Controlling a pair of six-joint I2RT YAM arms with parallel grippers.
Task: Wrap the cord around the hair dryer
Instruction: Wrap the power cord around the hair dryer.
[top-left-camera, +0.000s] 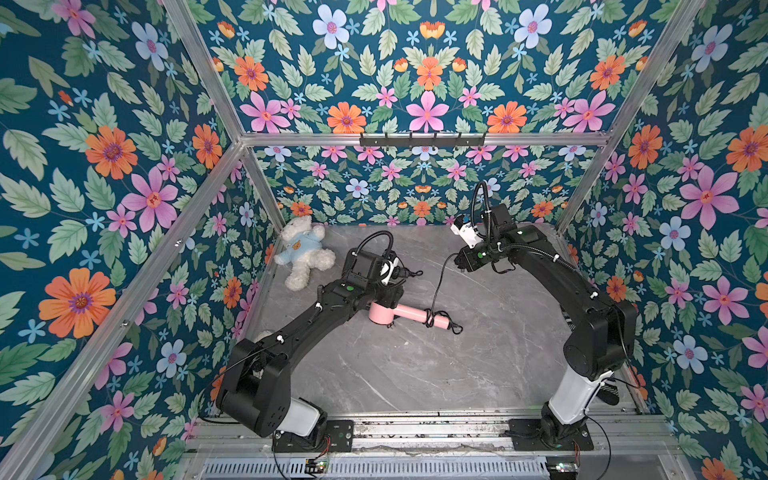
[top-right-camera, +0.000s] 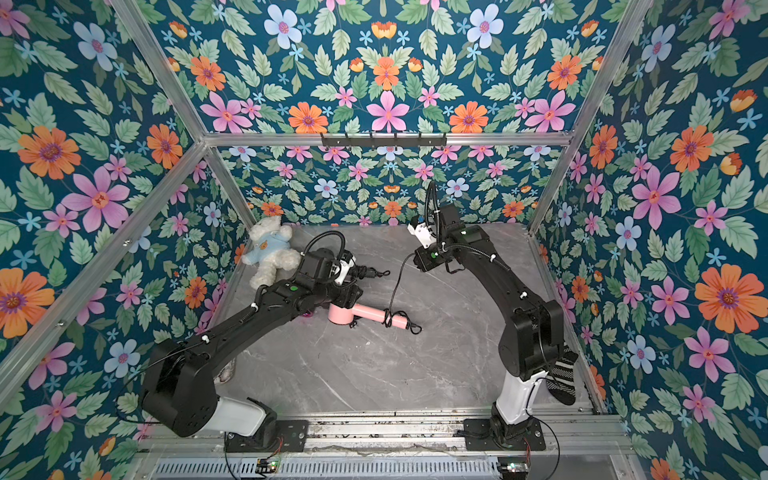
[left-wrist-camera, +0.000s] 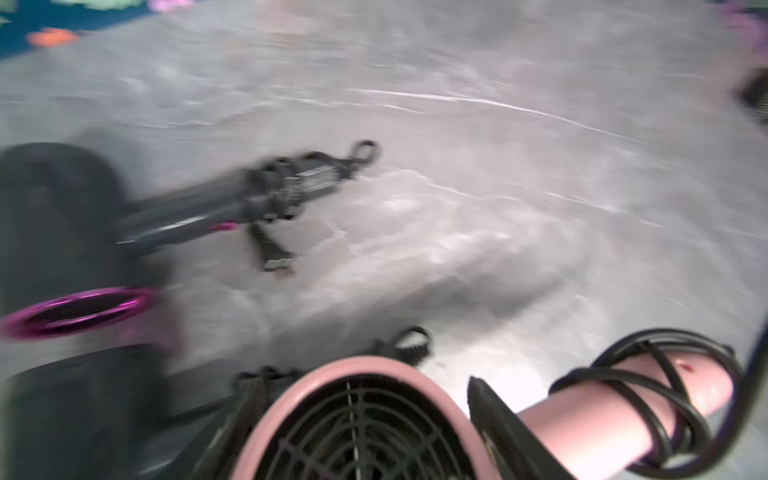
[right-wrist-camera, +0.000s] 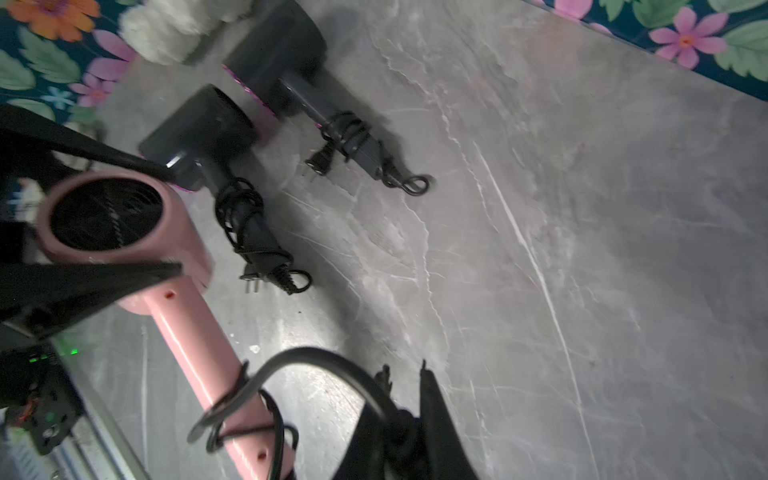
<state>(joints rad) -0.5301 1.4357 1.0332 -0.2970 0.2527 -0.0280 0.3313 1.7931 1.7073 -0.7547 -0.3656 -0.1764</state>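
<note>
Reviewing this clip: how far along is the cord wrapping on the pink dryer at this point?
Done: a few loops of the cord circle the handle of the pink hair dryer. In hand: the left gripper is shut on its head, the right gripper is shut on the cord, held above the table. Left: the free span up to those jaws remains to be wound on.

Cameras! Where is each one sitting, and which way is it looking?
Top views: high above the arms' bases, looking down on the table; left arm and right arm show, pink hair dryer between them.
Left wrist: on the left arm, looking low across the table at a dark hair dryer; left gripper clamps the pink hair dryer's head.
Right wrist: on the right arm, looking down; right gripper pinches the cord.
Shared: both wrist views show both those dryers.
</note>
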